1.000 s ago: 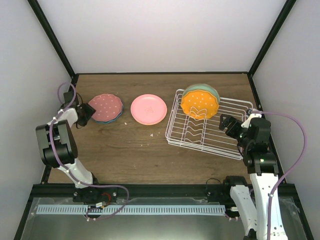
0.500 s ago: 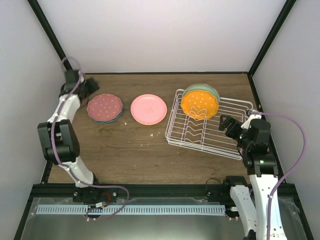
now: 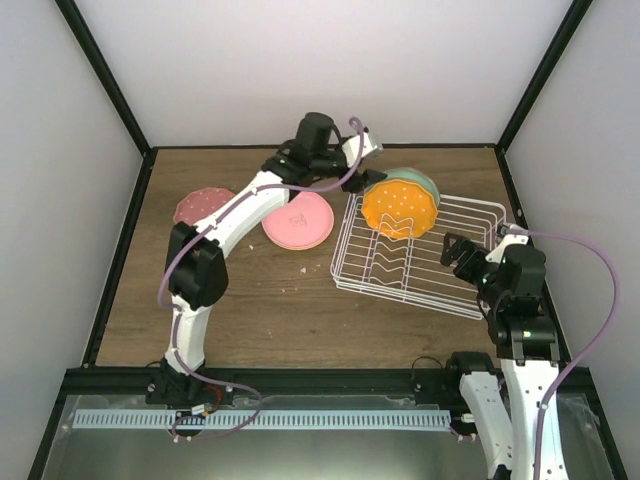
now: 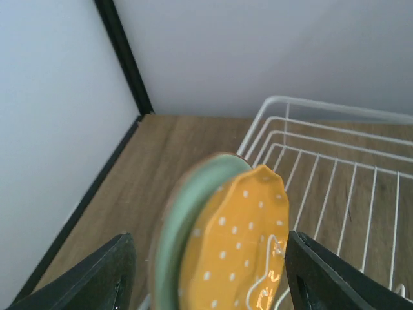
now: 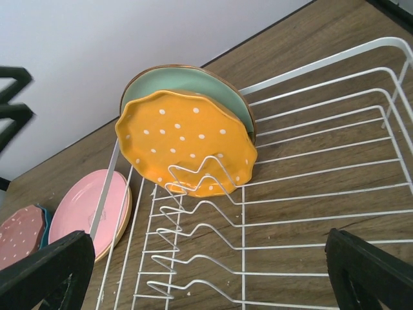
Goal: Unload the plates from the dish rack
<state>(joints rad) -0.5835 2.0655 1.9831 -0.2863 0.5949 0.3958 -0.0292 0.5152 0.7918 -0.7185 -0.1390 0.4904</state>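
Note:
The dish rack [image 3: 440,265] [image 5: 310,213] holds two upright plates at its back-left end: a dotted orange one [image 3: 400,208] [image 4: 242,239] [image 5: 184,142] in front and a mint green one [image 3: 418,180] [image 4: 184,219] [image 5: 193,84] behind it. My left gripper [image 3: 352,168] [image 4: 206,265] hangs open just left of that pair, whose edges show between its fingers, apart from both. At the rack's right side my right gripper [image 3: 455,250] [image 5: 206,274] is open over empty dividers. A pink plate [image 3: 297,222] [image 5: 87,206] and a dotted maroon plate [image 3: 198,205] [image 5: 19,232] lie flat on the table.
The left arm [image 3: 250,200] stretches over the table, covering part of the flat plates. A teal rim [image 5: 42,213] shows under the maroon plate and a peach edge under the pink one. Grey walls and a black frame post [image 4: 122,58] close the back.
The left arm has swung from the far left corner across the table to the rack's back-left end. The right arm has hardly moved. The plates are where they were.

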